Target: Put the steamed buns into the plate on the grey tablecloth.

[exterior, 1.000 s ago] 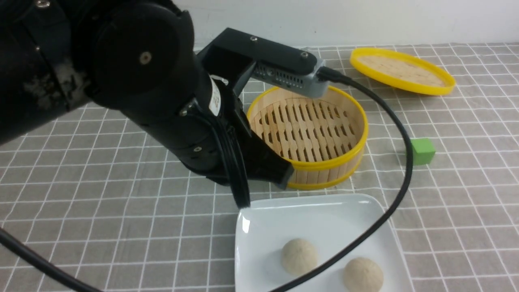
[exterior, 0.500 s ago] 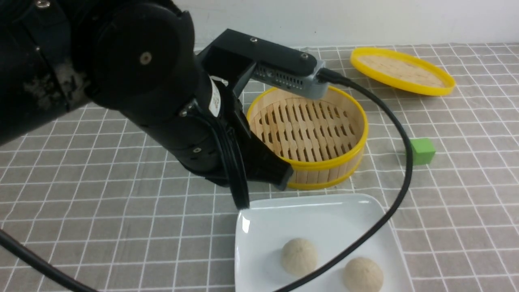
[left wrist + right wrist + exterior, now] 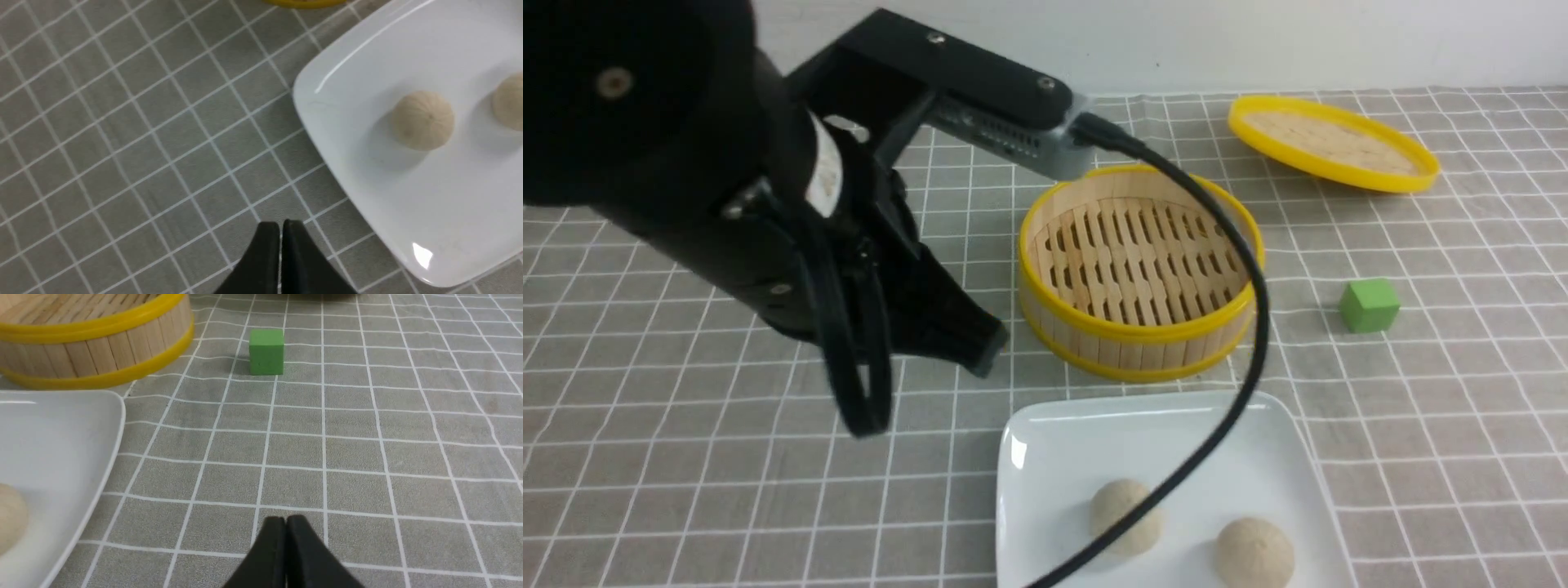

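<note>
On the grey tablecloth [image 3: 686, 490], both buns [image 3: 1255, 553] lay in the plate [image 3: 1094, 441], around its middle, as we saw from the front. Only that view took in the lid [image 3: 1331, 143] at far right and the whole steamer [image 3: 1143, 359] behind the plate. Only the right wrist view gave us the right gripper's fingertips. The left gripper [image 3: 281, 228] was closed on nothing above cloth just beside the plate's corner. The right gripper [image 3: 286, 522] was likewise closed and empty, low over cloth, facing the cube [image 3: 266, 351]. The left arm [image 3: 686, 188] slanted down left of the steamer, its cable [image 3: 1258, 302] crossing one bun.
</note>
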You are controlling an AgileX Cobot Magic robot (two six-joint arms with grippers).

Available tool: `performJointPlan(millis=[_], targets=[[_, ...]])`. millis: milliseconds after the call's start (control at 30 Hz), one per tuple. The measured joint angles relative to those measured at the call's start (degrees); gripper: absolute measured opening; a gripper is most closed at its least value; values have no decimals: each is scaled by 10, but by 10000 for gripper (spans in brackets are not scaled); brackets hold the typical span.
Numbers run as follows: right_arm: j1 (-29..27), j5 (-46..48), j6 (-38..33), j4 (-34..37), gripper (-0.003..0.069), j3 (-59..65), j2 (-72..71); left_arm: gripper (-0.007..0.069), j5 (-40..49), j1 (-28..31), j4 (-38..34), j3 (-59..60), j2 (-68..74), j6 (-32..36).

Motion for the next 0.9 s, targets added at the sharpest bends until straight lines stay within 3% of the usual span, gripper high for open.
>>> performJointPlan(millis=[267, 500, 633, 667, 733, 900], targets=[[0, 1, 0, 0, 27, 0, 0, 30, 1, 0, 21, 29, -114, -51], [0, 1, 0, 0, 33, 0, 0, 20, -13, 0, -12, 219, -298, -139], [0, 1, 0, 0, 37, 0, 0, 17, -96, 0, -56, 333, -378, -159], [0, 1, 0, 0, 38, 0, 0, 17, -188, 0, -67, 391, -413, -163], [0, 1, 0, 0, 42, 0, 0, 17, -285, 0, -68, 445, -442, -166], [0, 1, 0, 0, 48, 0, 0, 20, -449, 0, -68, 515, -469, -168]])
